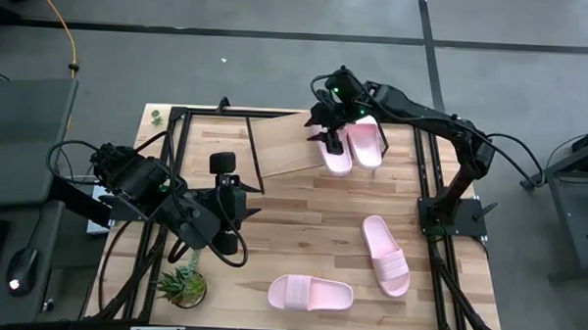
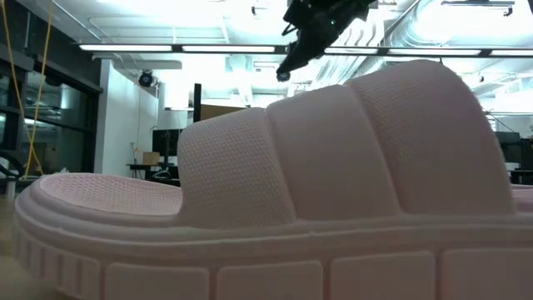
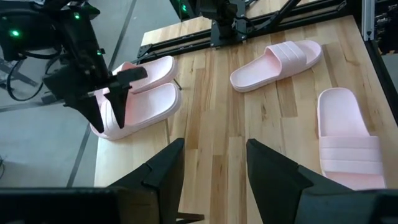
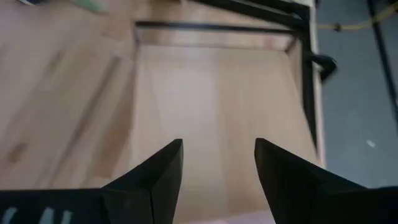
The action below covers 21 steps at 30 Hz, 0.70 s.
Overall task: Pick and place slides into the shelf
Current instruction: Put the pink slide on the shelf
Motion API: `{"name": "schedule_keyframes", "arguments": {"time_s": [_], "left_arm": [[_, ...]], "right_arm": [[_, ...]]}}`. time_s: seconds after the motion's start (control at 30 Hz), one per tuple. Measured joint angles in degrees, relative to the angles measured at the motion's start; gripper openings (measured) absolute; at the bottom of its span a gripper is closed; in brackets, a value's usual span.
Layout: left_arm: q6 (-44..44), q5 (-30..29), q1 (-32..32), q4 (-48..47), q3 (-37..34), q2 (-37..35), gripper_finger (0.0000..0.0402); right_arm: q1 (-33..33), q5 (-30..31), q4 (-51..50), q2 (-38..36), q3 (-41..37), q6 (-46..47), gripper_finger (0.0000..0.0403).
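Two pink slides (image 1: 336,149) (image 1: 366,143) lie side by side, soles down, on the right part of the slanted wooden shelf (image 1: 280,150). A third slide (image 1: 385,254) and another (image 1: 310,294) lie flat on the table nearer the front; the latter fills the low view (image 2: 291,208). My right gripper (image 3: 107,115) hangs open just over the left shelf slide (image 3: 146,109), fingers pointing down and toward the shelf board (image 4: 217,93), with nothing between them. My left gripper (image 1: 245,217) waits open at the table's left, above the wood.
Black frame rails (image 1: 177,141) run along the table's left, far and right sides. A small potted plant (image 1: 184,287) stands at the near left corner. The shelf's left part (image 1: 270,154) is bare board. Bare tabletop lies between the shelf and the two front slides.
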Motion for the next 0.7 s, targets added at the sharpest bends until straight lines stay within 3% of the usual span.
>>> {"name": "schedule_keyframes", "arguments": {"time_s": [0.27,0.7], "left_arm": [[-1.7,-0.1,0.0,-2.0,-0.2,0.0,0.0156],[-2.1,-5.3,0.1,-2.8,-4.6,0.0,0.0156]], "right_arm": [[2.1,-1.5,0.8,0.0,0.0,4.3,0.019],[9.4,-1.6,0.3,0.0,0.0,10.7,0.019]]}}
